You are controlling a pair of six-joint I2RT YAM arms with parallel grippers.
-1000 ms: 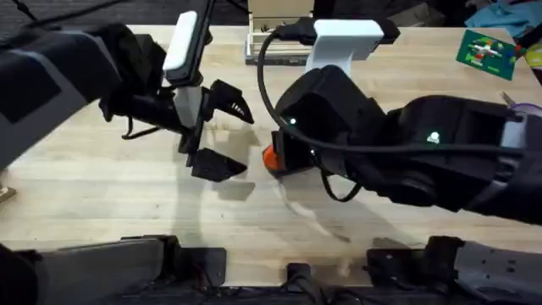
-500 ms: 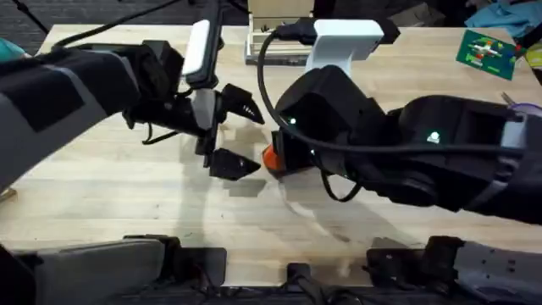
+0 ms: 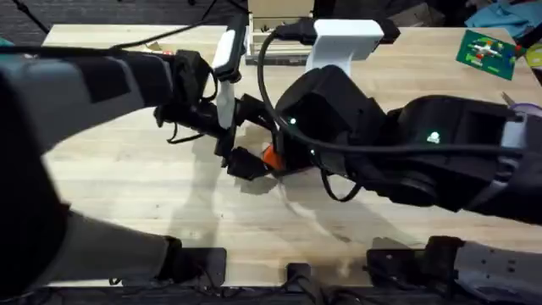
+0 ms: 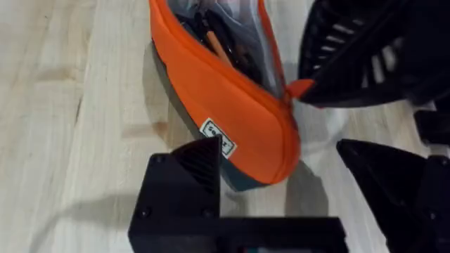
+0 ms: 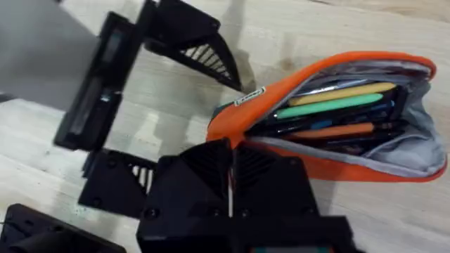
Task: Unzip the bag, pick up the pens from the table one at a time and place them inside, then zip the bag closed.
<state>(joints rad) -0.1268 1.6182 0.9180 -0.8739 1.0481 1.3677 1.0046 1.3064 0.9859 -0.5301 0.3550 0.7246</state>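
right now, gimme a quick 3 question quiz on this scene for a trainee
1. True or false: the bag is zipped shut.
2. Which colour shows among the things inside the bag? A green, B pink, C white.
3. Fill in: the left hand, at the bag's end, has its fingers ___ (open or shut).

Key:
1. False. The top gapes wide and the grey lining shows.
2. A. The green pen lies between a yellow one and an orange one.
3. Open. One finger sits on either side of the bag's end.
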